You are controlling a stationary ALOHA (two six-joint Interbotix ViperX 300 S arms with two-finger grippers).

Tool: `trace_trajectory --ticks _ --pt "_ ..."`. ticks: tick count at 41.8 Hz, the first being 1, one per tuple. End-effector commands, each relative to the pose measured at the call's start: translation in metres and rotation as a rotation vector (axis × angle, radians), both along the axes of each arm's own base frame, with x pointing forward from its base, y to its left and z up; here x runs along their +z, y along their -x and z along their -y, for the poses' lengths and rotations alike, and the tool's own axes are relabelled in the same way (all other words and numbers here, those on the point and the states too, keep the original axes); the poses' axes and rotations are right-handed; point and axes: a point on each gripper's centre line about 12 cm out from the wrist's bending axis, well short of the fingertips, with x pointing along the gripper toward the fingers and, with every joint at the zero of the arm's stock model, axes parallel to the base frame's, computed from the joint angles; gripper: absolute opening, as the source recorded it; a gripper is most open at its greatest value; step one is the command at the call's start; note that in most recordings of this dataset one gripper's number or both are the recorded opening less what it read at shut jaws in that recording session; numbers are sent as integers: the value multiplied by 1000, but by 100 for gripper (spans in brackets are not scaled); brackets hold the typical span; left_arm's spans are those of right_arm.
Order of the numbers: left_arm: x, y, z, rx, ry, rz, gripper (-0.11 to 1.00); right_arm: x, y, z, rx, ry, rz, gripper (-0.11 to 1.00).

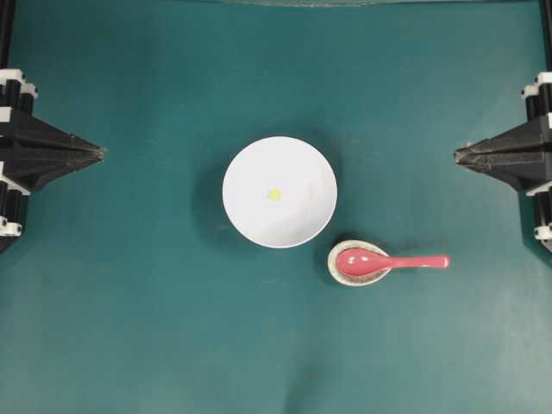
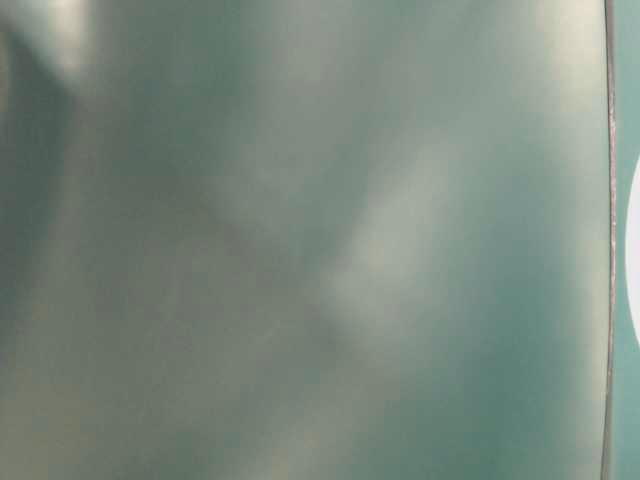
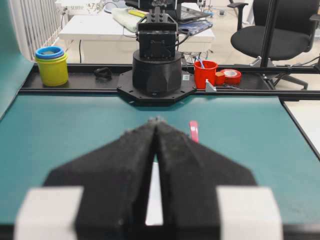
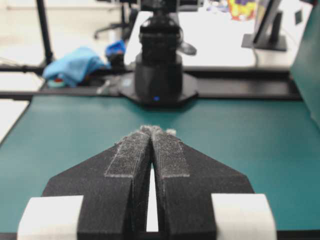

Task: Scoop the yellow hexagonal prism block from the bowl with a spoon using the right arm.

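Right gripper (image 1: pixel 457 155): parked at the right edge of the overhead view, fingers pressed together tip to tip, holding nothing. The right wrist view confirms it: the two padded fingers (image 4: pixel 131 160) meet at the point with only a sliver of gap lower down. Left gripper (image 1: pixel 102 153): same posture at the opposite edge, closed and empty, tips meeting in its own wrist view.

Spoon (image 1: pixel 388 262): scoop rests in a small speckled dish (image 1: pixel 335 272), handle sticking out over the mat toward the right arm's side. Judgement: laid this way so the handle is free of the dish rim and lifted slightly, giving the fingers something to close around.

Bowl (image 1: pixel 279 191): centre of the mat, well apart from both grippers, just up and left of the dish. Yellow block (image 1: pixel 274 195): lies near the middle of the bowl floor, clear of the wall.

Room: bare green mat (image 1: pixel 414 103) between right gripper and spoon handle, nothing in the path. Bowl rim and dish nearly touch, so swing there looks tight. Table-level view is a blur; unusable.
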Motion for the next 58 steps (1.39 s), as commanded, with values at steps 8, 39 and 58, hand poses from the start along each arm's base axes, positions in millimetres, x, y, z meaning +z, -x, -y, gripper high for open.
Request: trace_trajectory --ticks 8,39,58 --pt "8 -2 0 -3 26 25 0 10 -1 0 0 -6 32 0" --pt "6 -3 0 -3 26 17 0 9 -2 0 -1 -9 28 37" --pt "6 -3 0 -3 25 18 0 -41 -32 -9 31 -48 -68 52"
